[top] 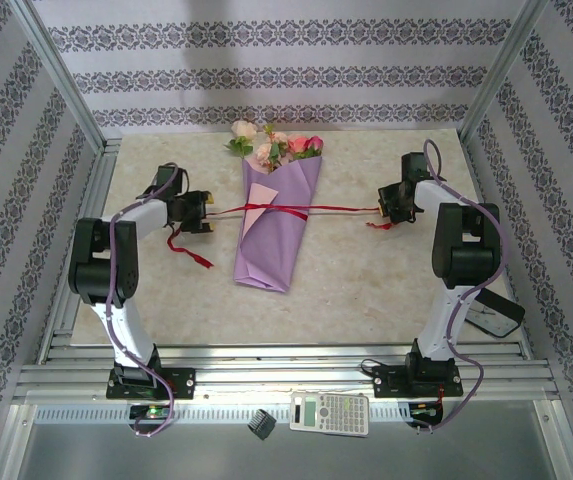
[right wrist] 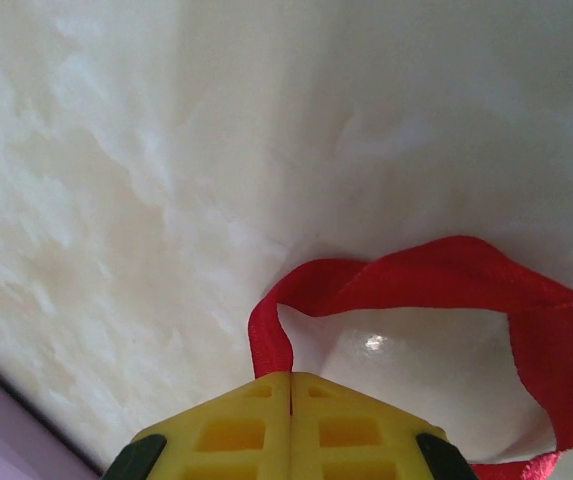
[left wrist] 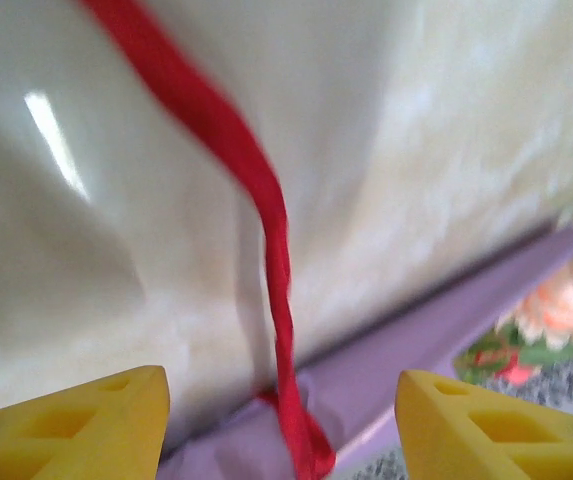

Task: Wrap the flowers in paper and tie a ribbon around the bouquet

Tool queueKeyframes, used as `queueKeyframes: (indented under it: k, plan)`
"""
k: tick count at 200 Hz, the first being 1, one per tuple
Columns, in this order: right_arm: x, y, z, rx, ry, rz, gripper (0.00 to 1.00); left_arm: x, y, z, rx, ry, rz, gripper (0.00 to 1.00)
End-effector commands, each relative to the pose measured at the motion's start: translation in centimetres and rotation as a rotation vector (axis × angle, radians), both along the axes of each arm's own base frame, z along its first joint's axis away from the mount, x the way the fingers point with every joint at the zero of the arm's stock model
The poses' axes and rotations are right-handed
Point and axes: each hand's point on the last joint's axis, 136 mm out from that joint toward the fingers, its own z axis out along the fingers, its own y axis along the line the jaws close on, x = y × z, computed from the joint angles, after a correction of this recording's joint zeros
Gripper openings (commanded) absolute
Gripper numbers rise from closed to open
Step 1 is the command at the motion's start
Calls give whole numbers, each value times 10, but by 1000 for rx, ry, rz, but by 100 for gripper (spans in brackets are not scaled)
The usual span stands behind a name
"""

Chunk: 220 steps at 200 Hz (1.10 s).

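The bouquet (top: 271, 225) was laid on the worktop (top: 366, 290) a little left of centre, its flowers (top: 276, 148) pointed at the back wall and the narrow end of the lilac paper (top: 263, 262) turned toward the arm bases. The red ribbon (top: 341, 209) was crossed over the cone's middle and stretched out to both sides, with a loose curly tail dropped on the surface near the left tool (top: 204, 212). That tool was held just beside the cone's left edge with its fingers (left wrist: 96, 425) spread wide; in the left wrist view the ribbon was run between them, unclamped. The right tool (top: 386, 208) was placed well apart from the cone, on its right, pressed together and pinching the ribbon, a loop of which was curled beyond the tips. The worktop was pale, marbled and glossy, enclosed by patterned walls (top: 266, 75) and slanted metal frame posts (top: 63, 75). Bare surface was left between the cone and the right tool, and from the narrow end to the near rail (top: 286, 375), beyond which a calculator (top: 330, 412) was laid.
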Motion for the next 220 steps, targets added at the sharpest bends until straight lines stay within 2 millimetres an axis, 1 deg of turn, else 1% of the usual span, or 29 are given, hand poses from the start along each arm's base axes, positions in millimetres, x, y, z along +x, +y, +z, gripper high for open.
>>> queueKeyframes:
  k: [1, 11, 32, 58, 72, 89, 96, 112, 126, 143, 167, 178, 185, 194, 205, 220]
  plan:
    - [-9, -4, -7, -1, 30, 4, 0, -12, -30, 0, -22, 53, -31, 62]
    - [-9, -4, -7, 2, 31, 4, 0, -11, -42, -5, -36, 56, -45, 62]
    - [-9, -3, -7, 3, 29, 6, 0, -4, -55, -11, -38, 65, -70, 62]
    - [-10, -3, -7, 6, 29, 8, 0, 13, -58, -15, -17, 59, -83, 58]
    - [-10, -3, -7, 6, 29, 8, 0, 23, -58, -13, 1, 45, -98, 56]
    - [-11, -3, -7, 8, 28, 7, 0, 28, -60, -18, 12, 53, -116, 54]
    - [-11, -2, -7, 9, 28, 7, 0, 30, -61, -20, 5, 48, -113, 51]
    - [-11, -2, -7, 9, 28, 7, 0, 31, -65, -25, -12, 37, -109, 36]
    - [-11, -3, -7, 9, 28, 6, 0, 34, -72, -27, -33, 21, -116, 22]
    - [-11, -2, -7, 11, 25, 11, 0, 35, -75, -28, -48, 8, -117, 0]
    - [-11, 4, -3, 18, 33, 21, 0, 38, -75, -23, -48, -14, -120, 0]
    - [-10, 8, 5, 2, 23, 27, 15, 39, -76, -22, -50, -22, -127, 0]
    - [-10, 11, 12, -13, 10, 31, 27, 39, -77, -22, -50, -24, -131, 0]
    - [-10, 18, 19, -18, -1, 31, 36, 39, -77, -21, -52, -28, -133, 0]
    - [-10, 30, 25, -2, -11, 26, 43, 39, -77, -22, -54, -30, -133, 0]
    - [-9, 53, 30, 32, -33, 29, 49, 38, -77, -22, -55, -32, -134, 0]
